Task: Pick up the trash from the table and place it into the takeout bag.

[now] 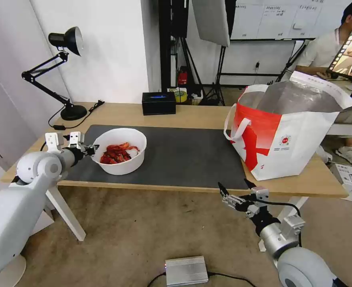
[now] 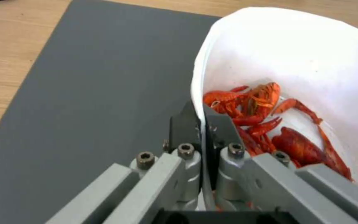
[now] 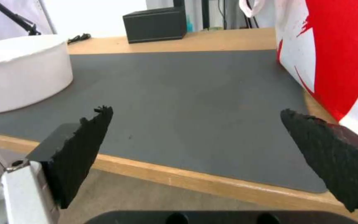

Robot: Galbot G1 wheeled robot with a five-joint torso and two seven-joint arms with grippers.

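A white round bowl [image 1: 122, 165] of red scraps [image 1: 116, 153] sits on the left part of the dark grey mat [image 1: 184, 155] on the table [image 1: 192, 115]. My left gripper [image 1: 91, 149] is shut on the bowl's left rim; in the left wrist view the black fingers [image 2: 187, 124] pinch the thin white wall [image 2: 270, 46], with red scraps [image 2: 270, 124] inside. The takeout bag [image 1: 287, 135] stands open at the table's right end, foil lining showing. My right gripper [image 1: 236, 186] hangs open just above the table's front edge, its pads [image 3: 84, 146] wide apart, bowl [image 3: 21, 74] and bag [image 3: 336, 56] ahead.
A black tissue box [image 1: 159, 103] sits at the table's back edge, and a black desk lamp [image 1: 64, 71] stands at the back left. A silver box [image 1: 186, 271] with a cable lies on the floor. A person sits behind the bag at a screen.
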